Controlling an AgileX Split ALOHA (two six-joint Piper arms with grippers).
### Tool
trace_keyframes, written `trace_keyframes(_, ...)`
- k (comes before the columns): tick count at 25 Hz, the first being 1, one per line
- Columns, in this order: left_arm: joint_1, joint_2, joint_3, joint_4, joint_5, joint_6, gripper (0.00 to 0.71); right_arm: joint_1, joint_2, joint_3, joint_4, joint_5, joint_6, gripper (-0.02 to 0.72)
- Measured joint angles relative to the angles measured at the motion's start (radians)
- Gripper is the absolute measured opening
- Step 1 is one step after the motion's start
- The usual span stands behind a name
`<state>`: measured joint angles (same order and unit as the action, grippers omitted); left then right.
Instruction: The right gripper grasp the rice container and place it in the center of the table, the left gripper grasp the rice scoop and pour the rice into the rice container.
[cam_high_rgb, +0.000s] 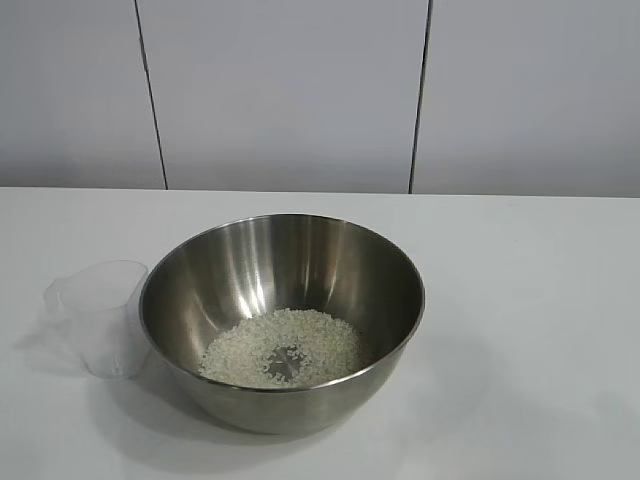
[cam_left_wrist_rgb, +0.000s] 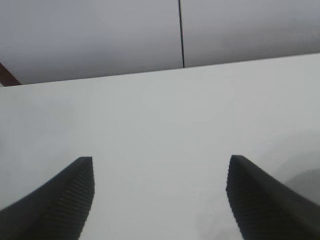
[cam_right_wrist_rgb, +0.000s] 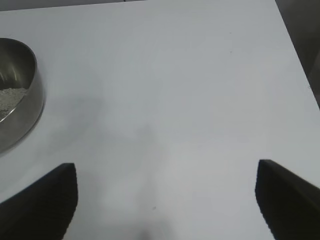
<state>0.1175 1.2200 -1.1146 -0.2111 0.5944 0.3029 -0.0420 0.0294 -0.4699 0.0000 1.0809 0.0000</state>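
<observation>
Rice container (cam_high_rgb: 282, 320): sitting mid-table (cam_high_rgb: 520, 300), holding a loose heap of rice (cam_high_rgb: 282, 347).
Rice scoop (cam_high_rgb: 100, 315): standing upright, touching the container's left side.
Left gripper (cam_left_wrist_rgb: 160, 195): hanging over bare table, fingers spread, holding nothing.
Right gripper (cam_right_wrist_rgb: 165, 197): pointing down at bare table, fingers spread wide, empty.

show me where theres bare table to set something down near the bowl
Bare table runs from the rice container toward the exterior view's right edge, and behind it to the wall. It is crowded only at the bowl's left, where the rice scoop stands against it.
</observation>
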Motion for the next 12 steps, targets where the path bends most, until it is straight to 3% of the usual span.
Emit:
trace_keyframes(1,0.058,-0.014,0.000,-0.091,0.016,0.060,0.534,0.000,0.000,0.000,0.000,0.000,0.000,0.661)
trace_keyframes(5,0.199,-0.082,-0.001,-0.321,0.095,0.253,0.534,0.000,0.000,0.000,0.000,0.000,0.000,0.661)
trace_keyframes(7,0.222,-0.143,-0.001,-0.358,0.121,0.279,0.534,0.000,0.000,0.000,0.000,0.000,0.000,0.661)
trace_keyframes(12,0.216,-0.324,-0.002,-0.365,0.264,0.249,0.534,0.000,0.000,0.000,0.000,0.000,0.000,0.661)
